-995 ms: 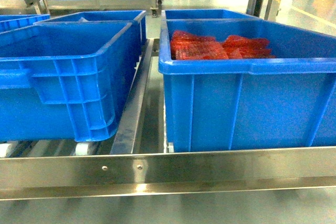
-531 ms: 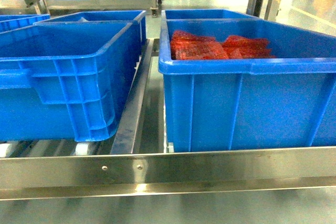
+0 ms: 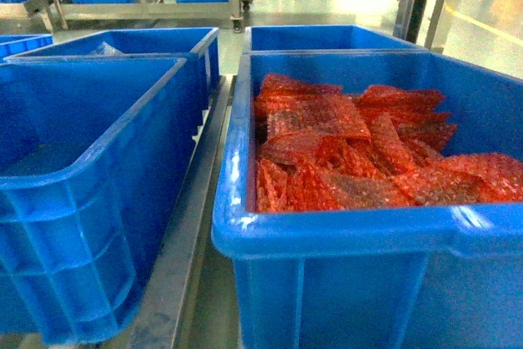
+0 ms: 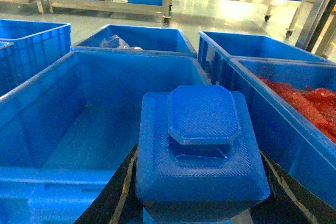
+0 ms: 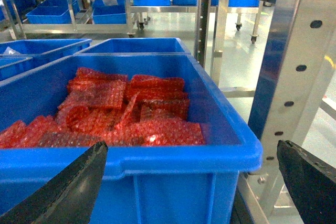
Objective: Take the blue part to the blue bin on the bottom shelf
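Blue part: stepped block with octagonal cap, gripped between the dark fingers of the left pincer, above the near edge of the empty blue bin

Empty blue bin: left side of the shelf, nothing visible inside

Right blue bin: just beside the empty one, filled with red bubble-wrap pouches

Right pincer: spread wide open, holding nothing, dark fingers flanking the near right corner of the pouch bin

Further blue bins: directly behind both

Steel upright: perforated, right of the pouch bin
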Tool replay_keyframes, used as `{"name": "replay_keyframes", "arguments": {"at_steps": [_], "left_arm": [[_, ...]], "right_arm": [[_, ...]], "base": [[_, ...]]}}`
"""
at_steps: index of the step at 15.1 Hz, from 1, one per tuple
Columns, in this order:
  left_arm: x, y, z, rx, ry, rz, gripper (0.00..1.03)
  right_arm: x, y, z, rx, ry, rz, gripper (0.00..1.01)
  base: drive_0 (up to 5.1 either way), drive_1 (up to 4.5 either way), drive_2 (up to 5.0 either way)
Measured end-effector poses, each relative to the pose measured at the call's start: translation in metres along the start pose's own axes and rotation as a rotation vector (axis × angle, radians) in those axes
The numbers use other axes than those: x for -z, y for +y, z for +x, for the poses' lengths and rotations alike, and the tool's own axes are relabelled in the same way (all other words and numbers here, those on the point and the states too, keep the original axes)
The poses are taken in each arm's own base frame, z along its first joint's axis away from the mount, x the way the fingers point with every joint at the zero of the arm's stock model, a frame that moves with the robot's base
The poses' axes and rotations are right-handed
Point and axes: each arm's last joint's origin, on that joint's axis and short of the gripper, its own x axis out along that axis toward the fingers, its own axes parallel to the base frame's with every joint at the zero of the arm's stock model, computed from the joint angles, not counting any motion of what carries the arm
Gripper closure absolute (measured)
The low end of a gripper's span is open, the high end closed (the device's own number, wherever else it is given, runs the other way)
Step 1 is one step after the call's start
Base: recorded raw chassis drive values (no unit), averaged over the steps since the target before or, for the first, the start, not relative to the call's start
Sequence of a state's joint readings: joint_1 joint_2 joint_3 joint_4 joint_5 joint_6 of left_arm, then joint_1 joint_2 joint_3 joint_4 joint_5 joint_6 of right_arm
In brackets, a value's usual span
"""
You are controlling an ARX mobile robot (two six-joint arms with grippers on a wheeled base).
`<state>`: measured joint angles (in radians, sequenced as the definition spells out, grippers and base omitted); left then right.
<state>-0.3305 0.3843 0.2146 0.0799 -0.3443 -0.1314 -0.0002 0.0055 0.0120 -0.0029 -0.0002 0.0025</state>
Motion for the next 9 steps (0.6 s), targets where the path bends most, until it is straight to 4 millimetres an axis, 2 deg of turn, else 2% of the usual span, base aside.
{"name": "replay_keyframes", "arguments": {"at_steps": [9], "left_arm": [[0.0002, 0.0000, 0.0001, 0.000, 0.002, 0.001, 0.59]], "right_arm": [[0.0003, 0.0000, 0.0000, 0.000, 0.003, 0.000, 0.03]], "base": [[0.0, 0.00, 0.0]]}}
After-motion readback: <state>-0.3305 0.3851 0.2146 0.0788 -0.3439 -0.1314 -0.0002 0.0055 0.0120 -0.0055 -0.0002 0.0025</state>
